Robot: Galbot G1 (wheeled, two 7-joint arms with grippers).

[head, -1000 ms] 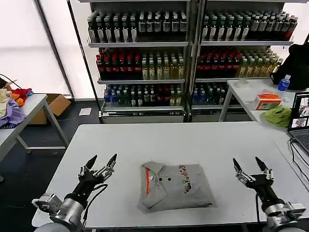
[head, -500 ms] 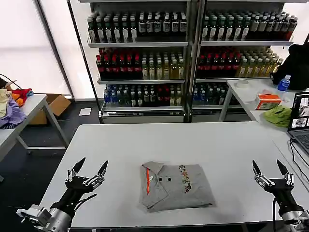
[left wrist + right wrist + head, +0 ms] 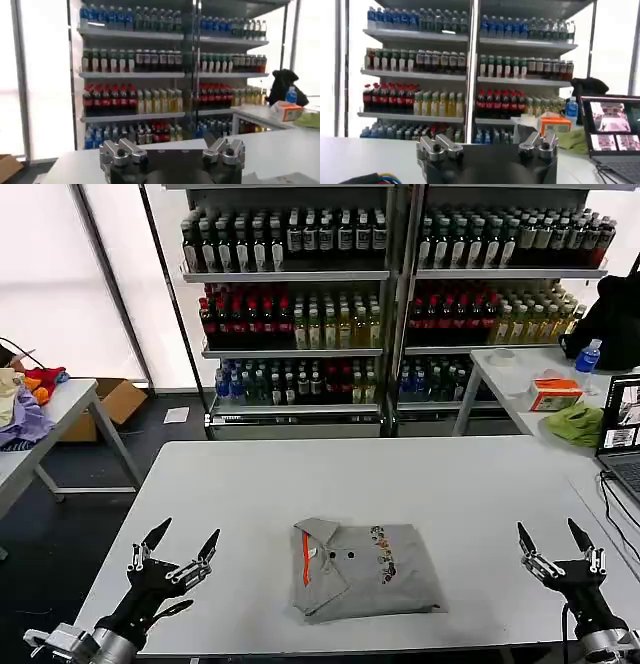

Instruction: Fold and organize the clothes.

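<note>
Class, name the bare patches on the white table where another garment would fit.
Bare: the far half of the table behind the folded shirt, and strips between it and the left gripper and right gripper. No crowded spots.

The folded grey shirt (image 3: 365, 569) hides its own underside and sleeves, and its chest print (image 3: 381, 550) is too small to read. The bottom edge of the head view cuts off both arms below the left end effector (image 3: 180, 546) and the right end effector (image 3: 550, 538). In both wrist views the fingertips are in frame, dark against the shelves. The laptop (image 3: 622, 439) is cropped by the right edge.
</note>
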